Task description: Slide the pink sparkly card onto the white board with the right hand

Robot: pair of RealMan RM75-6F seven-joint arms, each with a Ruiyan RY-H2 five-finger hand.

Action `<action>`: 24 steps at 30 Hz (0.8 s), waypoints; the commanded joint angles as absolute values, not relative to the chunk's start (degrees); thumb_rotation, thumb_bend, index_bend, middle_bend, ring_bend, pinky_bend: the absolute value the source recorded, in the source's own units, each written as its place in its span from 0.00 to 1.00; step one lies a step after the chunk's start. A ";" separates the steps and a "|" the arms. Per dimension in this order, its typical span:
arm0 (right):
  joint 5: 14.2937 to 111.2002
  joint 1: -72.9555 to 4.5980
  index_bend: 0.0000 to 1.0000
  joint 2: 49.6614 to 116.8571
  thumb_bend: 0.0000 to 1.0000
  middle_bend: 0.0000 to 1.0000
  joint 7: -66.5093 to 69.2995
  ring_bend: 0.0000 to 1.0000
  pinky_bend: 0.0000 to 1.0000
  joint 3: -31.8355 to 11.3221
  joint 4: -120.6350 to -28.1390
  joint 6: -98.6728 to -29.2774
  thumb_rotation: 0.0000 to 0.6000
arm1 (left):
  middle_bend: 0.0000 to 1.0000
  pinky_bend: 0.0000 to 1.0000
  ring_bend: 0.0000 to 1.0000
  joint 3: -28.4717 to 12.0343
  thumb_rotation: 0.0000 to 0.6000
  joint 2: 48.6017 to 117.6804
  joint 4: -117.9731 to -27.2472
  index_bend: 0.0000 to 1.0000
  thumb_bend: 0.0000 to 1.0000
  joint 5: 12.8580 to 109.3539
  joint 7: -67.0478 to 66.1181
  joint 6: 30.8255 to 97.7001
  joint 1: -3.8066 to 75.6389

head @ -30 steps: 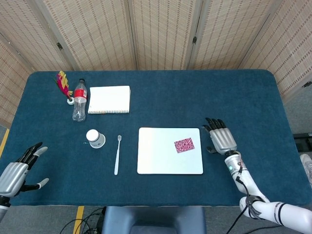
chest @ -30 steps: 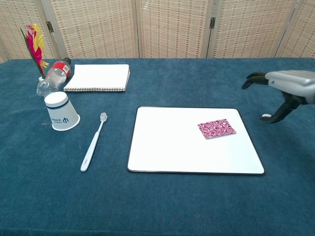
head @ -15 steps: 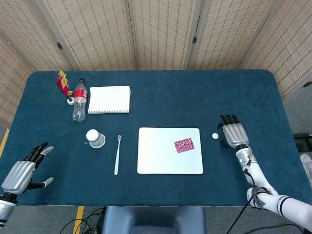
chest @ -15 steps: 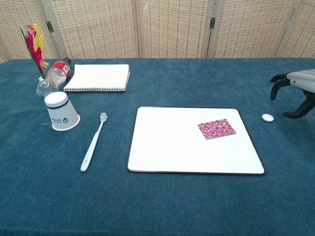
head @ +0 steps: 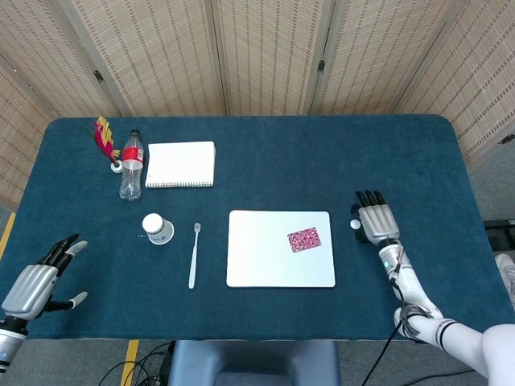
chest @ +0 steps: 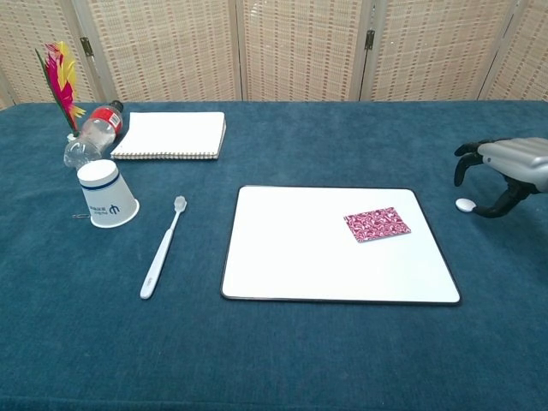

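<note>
Already the pink sparkly card (chest: 378, 224) lies flat on the white board (chest: 300, 257), toward its right side. The right robot hand (head: 376, 222) is down at the table off the board's right edge, fingers apart and empty, near a small white disc (chest: 465, 205). Judged best: close on the disc, leaving the card undisturbed.

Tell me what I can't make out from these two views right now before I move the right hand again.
- Right hand: chest view cuts it off at the right edge; whether its fingers touch the small white disc is unclear.
- Left hand: only the head view shows it; the chest view misses it.
- Cup: its printed mark is too small to read.
- Bottle: lower part hidden behind the cup in the chest view.
- Pink card: its sparkle pattern is too fine in the head view.
</note>
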State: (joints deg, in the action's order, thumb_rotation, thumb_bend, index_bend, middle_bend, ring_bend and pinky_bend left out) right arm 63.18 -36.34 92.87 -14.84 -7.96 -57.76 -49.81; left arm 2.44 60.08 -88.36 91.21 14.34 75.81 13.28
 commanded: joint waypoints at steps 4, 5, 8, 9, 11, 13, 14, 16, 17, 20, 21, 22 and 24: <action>63.55 -36.23 0.36 93.96 0.24 0.08 -15.19 0.00 0.00 -7.95 -56.58 -49.73 1.00 | 0.02 0.30 0.06 2.40 1.00 60.03 -88.27 0.11 0.26 91.13 14.53 75.75 13.31; 63.62 -36.15 0.36 94.11 0.24 0.08 -15.23 0.00 0.00 -7.93 -56.47 -49.81 1.00 | 0.02 0.30 0.06 2.41 1.00 60.01 -88.27 0.11 0.25 91.15 14.61 75.74 13.32; 63.86 -35.82 0.36 94.54 0.24 0.08 -15.55 0.00 0.00 -7.87 -55.97 -50.30 1.00 | 0.02 0.30 0.06 2.47 1.00 59.95 -88.24 0.11 0.25 91.27 14.79 75.77 13.32; 63.90 -35.69 0.37 94.71 0.25 0.08 -15.61 0.00 0.00 -7.91 -55.76 -50.50 1.00 | 0.02 0.30 0.06 2.49 1.00 59.93 -88.23 0.11 0.25 91.30 14.82 75.77 13.33; 63.87 -35.51 0.37 94.90 0.25 0.08 -15.43 0.00 0.00 -8.06 -55.49 -50.61 1.00 | 0.02 0.30 0.06 2.51 1.00 59.92 -88.23 0.11 0.25 91.34 14.83 75.79 13.31; 63.88 -35.43 0.38 95.11 0.25 0.08 -15.25 0.00 0.00 -8.20 -55.00 -50.48 1.00 | 0.02 0.30 0.06 2.55 1.00 59.90 -88.22 0.11 0.26 91.38 14.79 75.80 13.29; 63.87 -35.44 0.38 95.23 0.25 0.08 -15.17 0.00 0.00 -8.28 -54.74 -50.38 1.00 | 0.02 0.30 0.06 2.57 1.00 59.90 -88.22 0.11 0.26 91.39 14.77 75.78 13.30; 63.88 -35.53 0.39 95.49 0.25 0.08 -14.89 0.00 0.00 -8.44 -54.17 -49.95 1.00 | 0.02 0.30 0.06 2.57 1.00 59.92 -88.24 0.11 0.25 91.40 14.72 75.75 13.31; 63.93 -35.61 0.39 95.57 0.25 0.08 -14.80 0.00 0.00 -8.49 -53.93 -49.72 1.00 | 0.02 0.30 0.06 2.57 1.00 59.94 -88.23 0.11 0.25 91.39 14.66 75.72 13.32; 64.04 -35.94 0.40 95.83 0.25 0.08 -14.62 0.00 0.00 -8.64 -53.22 -48.87 1.00 | 0.02 0.30 0.06 2.52 1.00 60.00 -88.18 0.11 0.25 91.23 14.58 75.60 13.36; 64.03 -36.08 0.40 95.89 0.25 0.08 -14.55 0.00 0.00 -8.70 -53.03 -48.46 1.00 | 0.02 0.30 0.06 2.49 1.00 60.03 -88.15 0.11 0.25 91.14 14.56 75.53 13.38; 64.03 -36.18 0.40 95.93 0.25 0.08 -14.54 0.00 0.00 -8.74 -52.89 -48.18 1.00 | 0.02 0.30 0.06 2.46 1.00 60.05 -88.11 0.11 0.25 91.05 14.55 75.45 13.41; 64.04 -36.36 0.40 96.12 0.25 0.08 -14.56 0.00 0.00 -8.81 -52.43 -47.70 1.00 | 0.02 0.30 0.06 2.41 1.00 60.09 -88.01 0.11 0.25 90.89 14.59 75.27 13.48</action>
